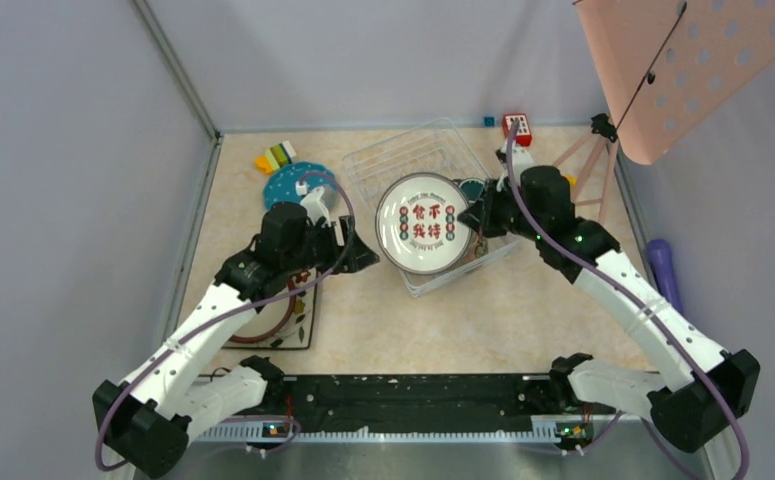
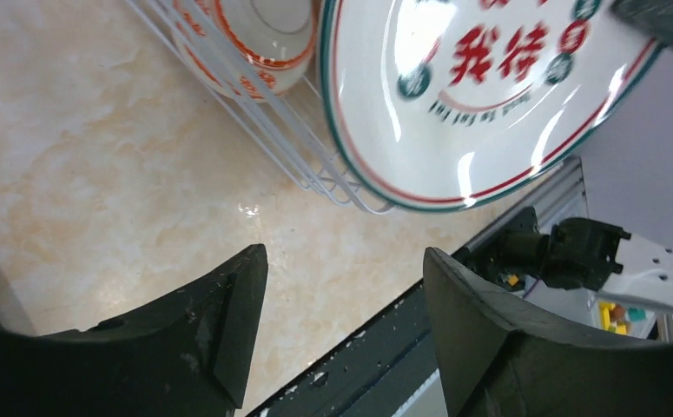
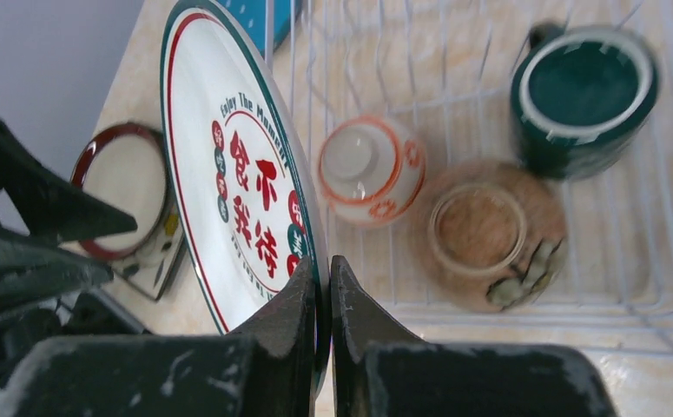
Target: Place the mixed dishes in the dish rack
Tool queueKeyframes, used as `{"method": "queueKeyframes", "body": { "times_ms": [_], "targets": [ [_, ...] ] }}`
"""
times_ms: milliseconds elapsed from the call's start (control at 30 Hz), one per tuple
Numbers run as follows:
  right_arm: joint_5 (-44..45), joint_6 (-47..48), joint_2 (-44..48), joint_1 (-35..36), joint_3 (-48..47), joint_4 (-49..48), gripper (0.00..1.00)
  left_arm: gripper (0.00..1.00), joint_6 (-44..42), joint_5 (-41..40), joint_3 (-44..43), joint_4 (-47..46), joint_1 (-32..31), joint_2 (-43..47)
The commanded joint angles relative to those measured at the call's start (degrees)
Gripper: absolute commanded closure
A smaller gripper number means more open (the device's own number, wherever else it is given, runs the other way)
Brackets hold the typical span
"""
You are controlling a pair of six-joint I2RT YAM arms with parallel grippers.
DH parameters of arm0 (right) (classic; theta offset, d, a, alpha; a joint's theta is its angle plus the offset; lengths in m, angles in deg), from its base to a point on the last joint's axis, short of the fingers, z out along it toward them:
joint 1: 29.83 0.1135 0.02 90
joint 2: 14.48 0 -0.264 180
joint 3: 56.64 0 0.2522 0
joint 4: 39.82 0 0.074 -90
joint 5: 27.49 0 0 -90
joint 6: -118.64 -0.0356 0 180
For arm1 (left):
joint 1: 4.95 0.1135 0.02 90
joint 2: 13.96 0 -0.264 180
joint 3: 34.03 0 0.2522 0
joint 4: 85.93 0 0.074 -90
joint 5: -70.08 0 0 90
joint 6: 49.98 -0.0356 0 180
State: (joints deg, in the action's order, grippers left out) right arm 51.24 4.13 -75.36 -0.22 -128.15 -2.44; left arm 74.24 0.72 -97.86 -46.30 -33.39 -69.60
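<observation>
Right tool [image 3: 324,265] tight on green-rimmed plate [image 3: 228,174]

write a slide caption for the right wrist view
Right pincer grips the red-character plate on edge at the dish rack, which holds an orange-white bowl, brown bowl and dark green mug

A beige marble-patterned tabletop [image 1: 523,320] spreads under both grippers, shut in by plain pale grey walls: the back wall [image 1: 383,60] beyond the fingertips, the left wall [image 1: 63,200] outward of the left gripper [image 1: 361,255], and the right wall [image 1: 753,180] outward of the right gripper [image 1: 468,215]. A metal corner strut [image 1: 178,70] runs where the left wall meets the back wall. Beyond and outward of the right gripper, a pink perforated board [image 1: 693,70] tilts on a tripod [image 1: 588,150], and the light is soft and even, with one small glint on the tabletop just ahead of the left gripper.
</observation>
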Motion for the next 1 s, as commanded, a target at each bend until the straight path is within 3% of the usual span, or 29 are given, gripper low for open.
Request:
{"method": "queueKeyframes", "body": {
  "times_ms": [0, 33, 67, 300, 467, 667, 967],
  "targets": [
    [10.03, 4.39, -5.00, 0.28, -13.14, -5.82, 1.00, 0.23, -1.26, -9.45, -1.57, 0.64, 0.71, 3.13],
    [12.18, 5.68, -6.24, 0.28, -15.10, -6.31, 1.00, 0.13, -1.19, -11.44, -1.04, 1.12, 0.83, 4.05],
    [14.31, 7.13, -7.54, 0.28, -16.72, -7.18, 1.00, 0.09, -1.09, -13.45, -0.57, 1.39, 0.92, 4.92],
    [31.93, 20.25, -16.96, 0.28, -25.20, -14.35, 1.00, 0.09, 0.52, -22.03, 6.45, -2.70, 1.07, 9.65],
    [42.61, 28.36, -22.46, 0.27, -26.67, -21.78, 1.00, 0.11, 1.81, -23.24, 12.99, -9.40, 1.03, 11.83],
    [44.64, 33.29, -29.36, 0.28, -31.22, -22.69, 1.00, 0.12, 2.30, -22.39, 14.38, -12.84, 1.03, 10.57],
    [42.74, 36.29, -33.63, 1.08, -30.10, -25.85, 1.00, 0.13, 2.34, -22.16, 15.64, -14.00, 1.08, 8.90]
  ]
}}
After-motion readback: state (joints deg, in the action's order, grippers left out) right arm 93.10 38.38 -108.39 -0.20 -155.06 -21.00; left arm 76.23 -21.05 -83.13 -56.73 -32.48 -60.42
